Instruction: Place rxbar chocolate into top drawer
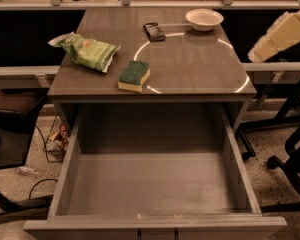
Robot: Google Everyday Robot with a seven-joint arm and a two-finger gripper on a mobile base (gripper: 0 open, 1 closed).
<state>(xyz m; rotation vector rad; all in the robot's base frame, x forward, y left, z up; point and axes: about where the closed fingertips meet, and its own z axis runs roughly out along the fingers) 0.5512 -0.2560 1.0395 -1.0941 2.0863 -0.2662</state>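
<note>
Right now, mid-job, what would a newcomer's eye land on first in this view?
The pulled-out top drawer fills the foreground, its grey floor showing. Behind it on the table lie a green snack bag at the left, a green-topped sponge near the front edge, and the dark rxbar chocolate at the back beside a white bowl. A pale arm segment juts in at the right edge; the pincer itself is in view.
</note>
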